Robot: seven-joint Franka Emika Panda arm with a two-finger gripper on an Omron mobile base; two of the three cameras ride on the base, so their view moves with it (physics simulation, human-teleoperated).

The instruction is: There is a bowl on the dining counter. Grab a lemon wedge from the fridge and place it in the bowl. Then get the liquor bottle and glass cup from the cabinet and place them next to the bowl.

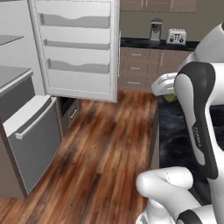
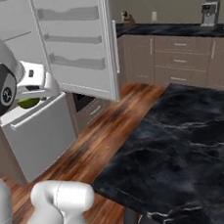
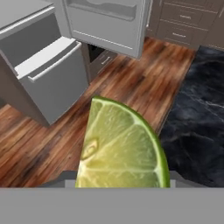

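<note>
1. The lemon wedge (image 3: 120, 146), out of the fridge (image 1: 78, 48), sits clamped in the gripper (image 3: 119, 183), cut face toward the hand camera, green rind arching over the top; in the hand view the finger tips themselves are hidden behind the fruit, so the grip is read from how the wedge hangs there.

2. In the right base view the same yellow-green wedge (image 2: 28, 102) shows just under the white hand (image 2: 34, 83), in the air in front of the fridge's lower drawer (image 2: 42, 131).

3. The fridge door (image 2: 79, 44) stands wide open, its pale shelves bare on the side facing the cameras.

4. The step in hand appears to be the carry: wedge taken, not yet delivered. The dining counter (image 2: 187, 149), a black slab with white veins, lies to the robot's right across the wooden floor (image 1: 109, 144).

5. The bowl cannot be made out on the stretch of counter in frame, so its place cannot be told.

6. The next move likely calls for swinging the arm or driving the base along the counter until the bowl comes into sight, then lowering the wedge over it before parting the fingers. Bottle and cup would follow.
</note>
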